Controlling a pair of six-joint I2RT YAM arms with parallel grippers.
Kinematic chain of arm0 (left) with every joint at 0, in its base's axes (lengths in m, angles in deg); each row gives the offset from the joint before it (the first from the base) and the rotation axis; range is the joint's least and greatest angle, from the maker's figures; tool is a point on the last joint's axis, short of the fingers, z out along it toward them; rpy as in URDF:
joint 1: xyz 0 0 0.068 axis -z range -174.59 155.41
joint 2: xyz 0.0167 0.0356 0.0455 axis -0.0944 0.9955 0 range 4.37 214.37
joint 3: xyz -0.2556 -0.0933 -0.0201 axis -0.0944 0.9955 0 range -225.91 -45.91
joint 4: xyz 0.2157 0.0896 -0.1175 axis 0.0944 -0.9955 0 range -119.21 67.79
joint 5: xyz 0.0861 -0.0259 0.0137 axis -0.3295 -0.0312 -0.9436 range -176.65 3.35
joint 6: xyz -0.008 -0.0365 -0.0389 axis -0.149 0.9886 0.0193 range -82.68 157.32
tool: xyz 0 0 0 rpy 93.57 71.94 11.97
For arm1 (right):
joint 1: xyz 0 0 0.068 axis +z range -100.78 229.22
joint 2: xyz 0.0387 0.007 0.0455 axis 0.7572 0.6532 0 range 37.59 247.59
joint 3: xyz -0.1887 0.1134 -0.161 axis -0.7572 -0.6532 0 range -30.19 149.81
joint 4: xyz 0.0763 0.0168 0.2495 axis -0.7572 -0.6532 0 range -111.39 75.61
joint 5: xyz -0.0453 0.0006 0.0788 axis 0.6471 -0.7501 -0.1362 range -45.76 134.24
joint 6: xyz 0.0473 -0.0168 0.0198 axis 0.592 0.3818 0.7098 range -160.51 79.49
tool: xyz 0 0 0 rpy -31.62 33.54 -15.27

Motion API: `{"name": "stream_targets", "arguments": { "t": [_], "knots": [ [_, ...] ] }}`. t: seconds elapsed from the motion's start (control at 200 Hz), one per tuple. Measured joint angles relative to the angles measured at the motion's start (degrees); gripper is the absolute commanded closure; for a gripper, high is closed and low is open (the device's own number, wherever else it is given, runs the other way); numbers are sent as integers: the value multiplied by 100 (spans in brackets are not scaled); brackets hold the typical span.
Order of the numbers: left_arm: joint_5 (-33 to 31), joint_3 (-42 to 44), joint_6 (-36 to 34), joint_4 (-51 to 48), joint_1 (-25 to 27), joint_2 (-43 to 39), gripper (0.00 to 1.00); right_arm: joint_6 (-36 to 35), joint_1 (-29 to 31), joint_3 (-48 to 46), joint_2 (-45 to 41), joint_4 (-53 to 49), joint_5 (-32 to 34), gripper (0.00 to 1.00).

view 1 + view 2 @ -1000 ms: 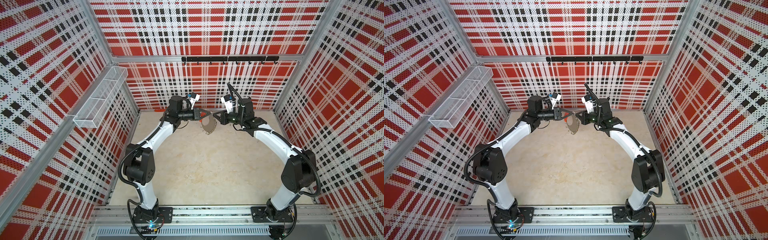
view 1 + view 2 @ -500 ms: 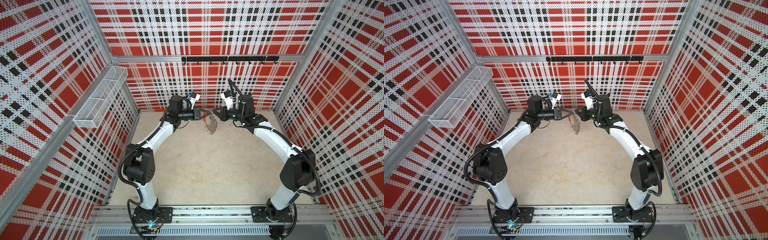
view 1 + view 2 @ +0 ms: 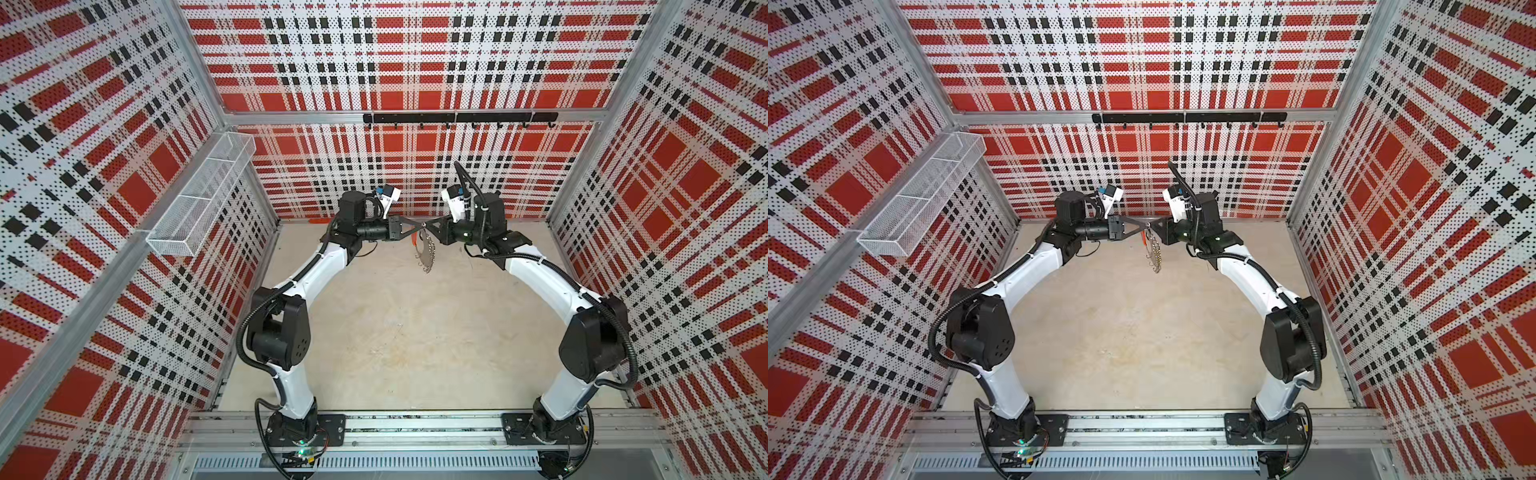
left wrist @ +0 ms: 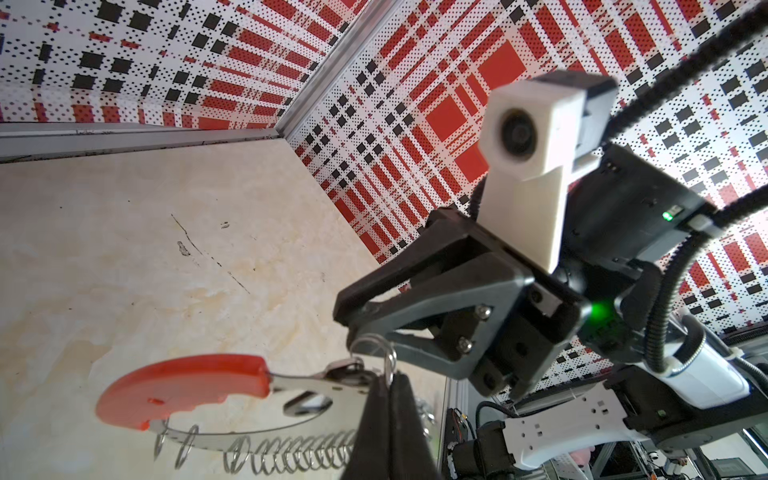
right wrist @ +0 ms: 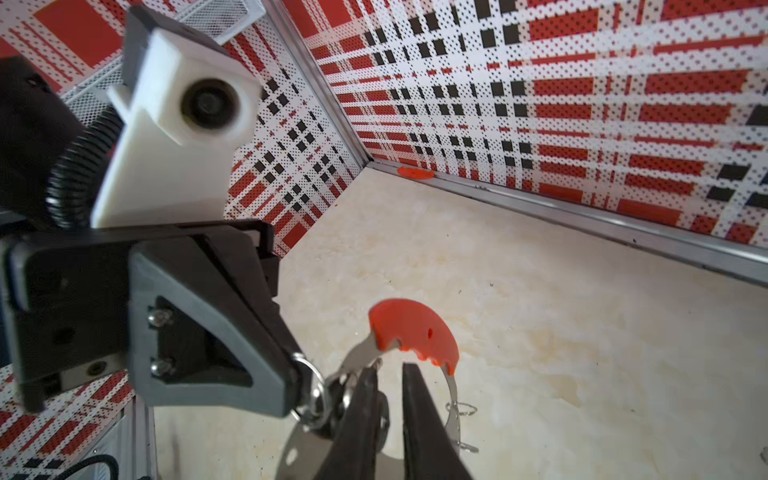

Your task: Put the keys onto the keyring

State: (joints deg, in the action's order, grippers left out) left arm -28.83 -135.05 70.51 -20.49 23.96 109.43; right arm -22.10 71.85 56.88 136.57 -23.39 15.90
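Above the back of the worktop, the two arms meet tip to tip. The keyring hangs between them, clear of the surface. It is seen nearly edge-on in both top views, with its red segment near the top.

The left pincer is clenched. Its wrist view shows its two fingers pressed together on a ring at the keyring's metal end. From there the grey band runs to the red segment, with a row of rings strung along its rim.

The right pincer faces it from the opposite side, just beside the left one's tip. It is released: its fingers stand a little apart, and pale worktop shows through the slit between them. One finger looks to touch the keyring's metal end next to the held ring.

A wire basket is fixed to the left wall, and a black hook rail to the back wall. A small red piece lies at the foot of the back wall.
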Motion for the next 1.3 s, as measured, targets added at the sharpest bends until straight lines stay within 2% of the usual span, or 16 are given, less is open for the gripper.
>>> {"name": "stream_targets", "arguments": {
  "t": [0.261, 0.466, 1.303],
  "knots": [
    [0, 2, 15, 46, 4, 0, 100, 59, -101, -164, -44, -9, -76, 81],
    [13, 2, 72, 98, 39, 0, 100, 35, 94, -129, -44, -37, -376, 81],
    [59, 382, 140, 304, 109, -52, 100, 107, 149, 577, 282, -72, -494, 81]
  ]
}}
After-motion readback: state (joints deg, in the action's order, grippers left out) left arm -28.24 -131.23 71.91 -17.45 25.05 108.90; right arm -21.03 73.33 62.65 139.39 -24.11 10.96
